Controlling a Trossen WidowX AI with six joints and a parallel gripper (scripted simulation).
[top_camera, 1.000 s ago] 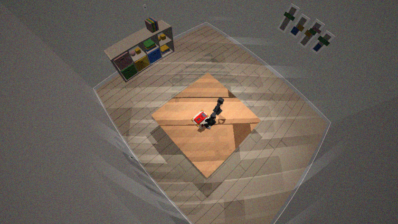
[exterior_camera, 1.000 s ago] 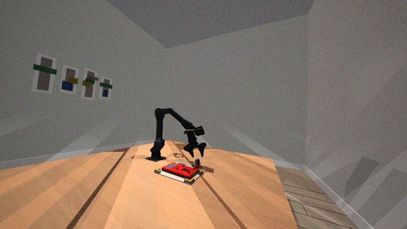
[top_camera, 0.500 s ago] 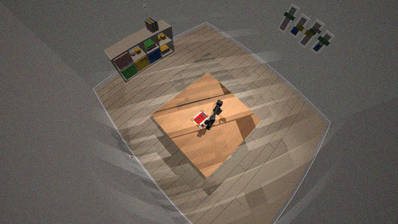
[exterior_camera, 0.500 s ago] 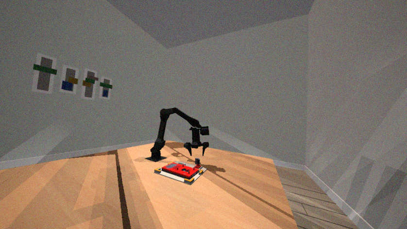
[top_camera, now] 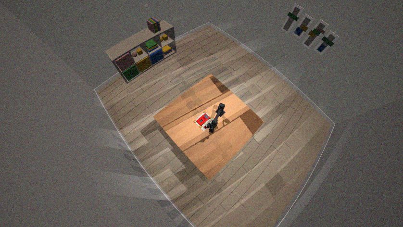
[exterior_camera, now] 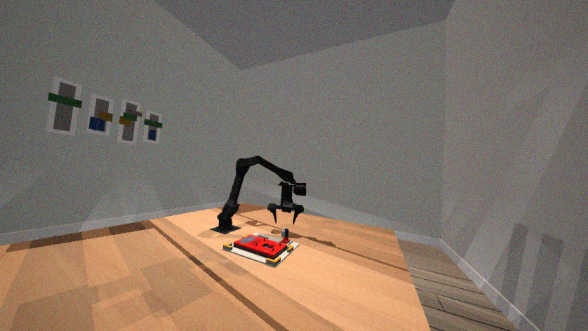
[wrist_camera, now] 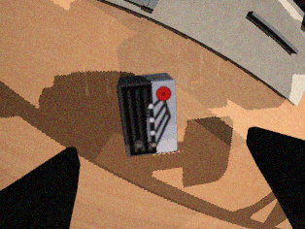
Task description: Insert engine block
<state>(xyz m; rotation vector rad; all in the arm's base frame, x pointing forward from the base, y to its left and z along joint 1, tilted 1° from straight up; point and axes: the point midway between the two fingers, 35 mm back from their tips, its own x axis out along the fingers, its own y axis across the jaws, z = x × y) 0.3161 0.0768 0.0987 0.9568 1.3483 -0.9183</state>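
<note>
The engine block (wrist_camera: 149, 114) (exterior_camera: 283, 233) is a small grey block with dark slots and a red dot. It stands on the wooden table (exterior_camera: 337, 279), just beside the car body's base plate. My gripper (exterior_camera: 284, 221) (wrist_camera: 167, 147) is open and empty. It hangs straight above the engine block with a finger on either side, well clear of it.
The arm's base (exterior_camera: 224, 228) stands on the table behind the car body. A shelf with coloured boxes (top_camera: 141, 47) stands on the floor far off. Pictures (exterior_camera: 102, 115) hang on the wall. The table's right edge (exterior_camera: 405, 279) drops to the floor.
</note>
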